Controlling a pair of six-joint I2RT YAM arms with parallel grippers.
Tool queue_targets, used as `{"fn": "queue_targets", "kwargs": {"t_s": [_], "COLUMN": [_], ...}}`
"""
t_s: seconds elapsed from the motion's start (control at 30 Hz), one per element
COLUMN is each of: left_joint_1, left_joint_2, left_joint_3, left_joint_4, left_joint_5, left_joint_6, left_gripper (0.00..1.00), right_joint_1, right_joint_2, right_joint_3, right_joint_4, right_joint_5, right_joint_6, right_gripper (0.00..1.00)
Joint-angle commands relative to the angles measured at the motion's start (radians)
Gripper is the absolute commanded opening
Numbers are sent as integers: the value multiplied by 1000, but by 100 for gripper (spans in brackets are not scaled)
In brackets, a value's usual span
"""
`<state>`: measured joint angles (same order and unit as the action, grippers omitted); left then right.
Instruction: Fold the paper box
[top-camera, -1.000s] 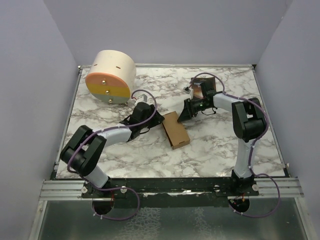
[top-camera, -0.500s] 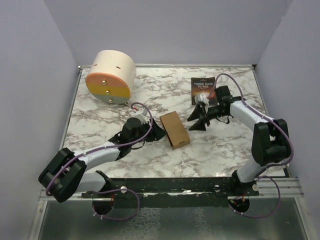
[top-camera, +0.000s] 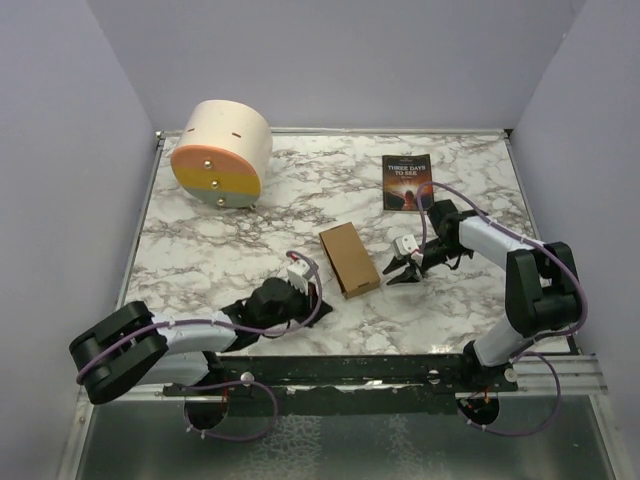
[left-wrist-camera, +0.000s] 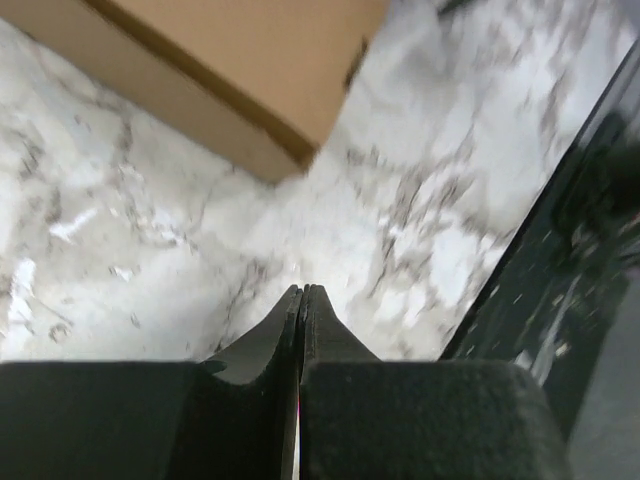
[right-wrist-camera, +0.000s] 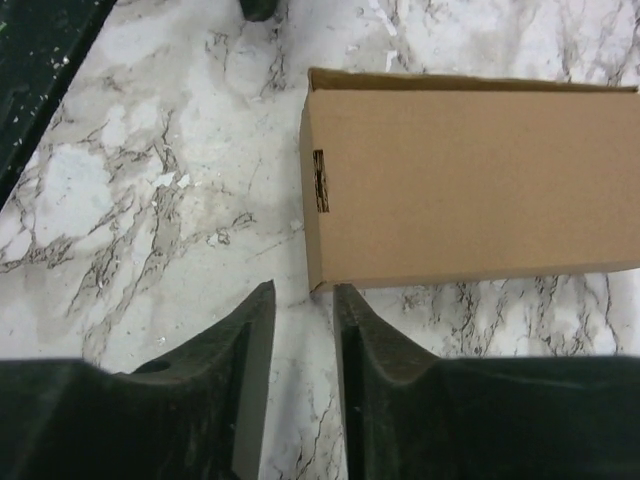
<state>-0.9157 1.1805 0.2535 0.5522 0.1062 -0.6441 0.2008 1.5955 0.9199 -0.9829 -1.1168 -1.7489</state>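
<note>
The paper box (top-camera: 349, 259) is parked mid-table (top-camera: 200, 250), flanked by the left gripper (top-camera: 314, 299) near-left and the right gripper (top-camera: 392, 272) just right. A book (top-camera: 405, 182) is laid behind-right, and a cylinder (top-camera: 220, 152) is set back-left.

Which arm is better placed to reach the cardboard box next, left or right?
Right, probably. The right gripper is open and aimed at a corner of the paper box. The left gripper is shut, with the box off to one side.

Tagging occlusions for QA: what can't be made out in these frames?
1. paper box: left wrist view, blurred and cut by the top edge; right wrist view, far end cut by the right edge.
2. book: top view, print below the title too small to read.
3. cylinder: top view, far side hidden by its own body.
</note>
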Motion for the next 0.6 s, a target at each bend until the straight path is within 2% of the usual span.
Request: {"fn": "queue_targets", "kwargs": {"t_s": [0.0,0.23,0.33,0.57], "left_joint_1": [-96,-109,-109,-109], "left_joint_2": [84,288,351,408], "left_joint_3": [-89,-58,-52,-37], "left_joint_4": [292,476,536,640], "left_joint_5": [-152,-186,-208,-126], "left_joint_6": [296,612,699,784], "left_gripper": [0,0,0,0], "right_joint_1": [-5,6,24,50], "right_joint_2": [36,58,59,75], "right_joint_3": [22,2,-3,-6], "right_joint_4": [57,136,162,191], "right_joint_5": [53,107,131,138], "right_joint_6": [50,124,148,180], "right_gripper": [28,22,22,21]}}
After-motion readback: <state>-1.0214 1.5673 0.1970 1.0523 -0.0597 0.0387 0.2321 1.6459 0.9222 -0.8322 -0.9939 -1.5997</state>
